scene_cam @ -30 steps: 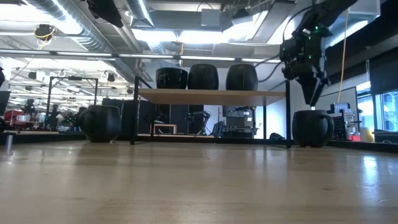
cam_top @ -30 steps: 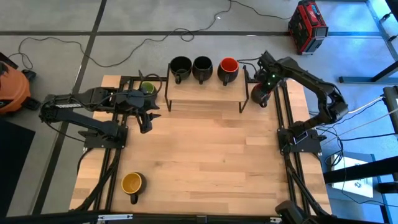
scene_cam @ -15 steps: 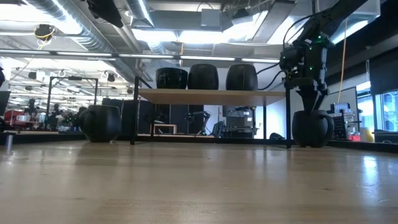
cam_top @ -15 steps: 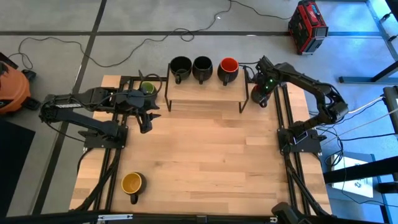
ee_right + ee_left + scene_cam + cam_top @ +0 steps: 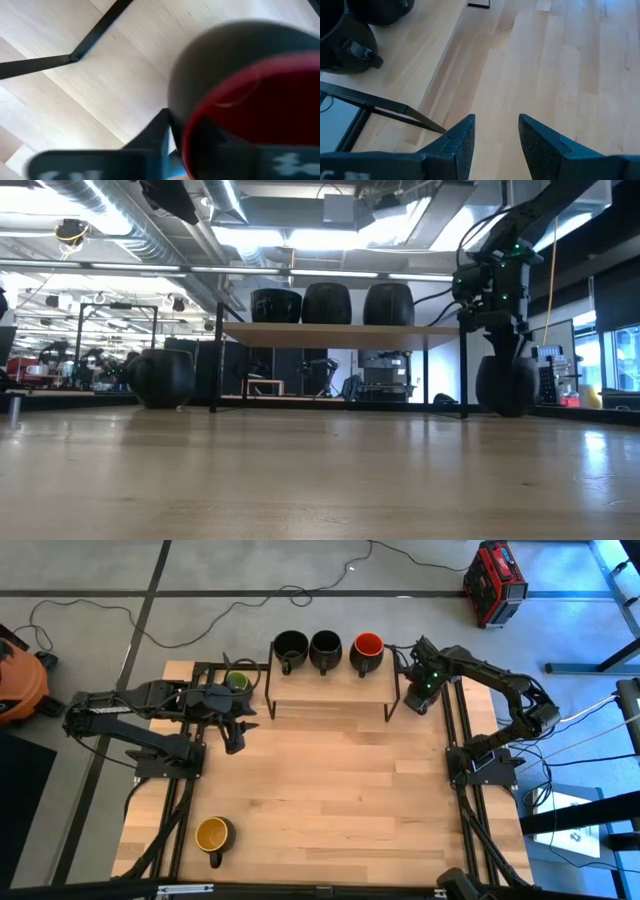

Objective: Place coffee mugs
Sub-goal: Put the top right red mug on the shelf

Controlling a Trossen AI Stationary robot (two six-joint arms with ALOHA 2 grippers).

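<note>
Three coffee mugs stand on the wooden shelf (image 5: 330, 690): two with black insides (image 5: 290, 646) (image 5: 325, 646) and one orange-red (image 5: 367, 648). A green-lined mug (image 5: 237, 682) stands on the table left of the shelf. A yellow-lined one (image 5: 213, 834) stands near the front left. The dark red mug (image 5: 507, 388) stands on the table right of the shelf, under my right gripper (image 5: 418, 690), which is shut on it. My left gripper (image 5: 496, 120) hangs open over bare wood near the green mug. My right gripper comes at the dark red mug from above, pointing down, and has its rim (image 5: 200, 115). One finger (image 5: 155, 137) lies against the black outer wall and the other reaches inside. The mug stands upright with its bottom on the table.
The shelf's right leg (image 5: 392, 705) stands close beside the held mug. The black frame rails (image 5: 455, 730) run along the table's right side. A red case (image 5: 495, 580) and an orange vacuum (image 5: 18, 685) sit on the floor off the table.
My right gripper has come down from above the dark red mug onto it, ending with its fingers at the rim. The mug stays on the table, shifted slightly sideways.
</note>
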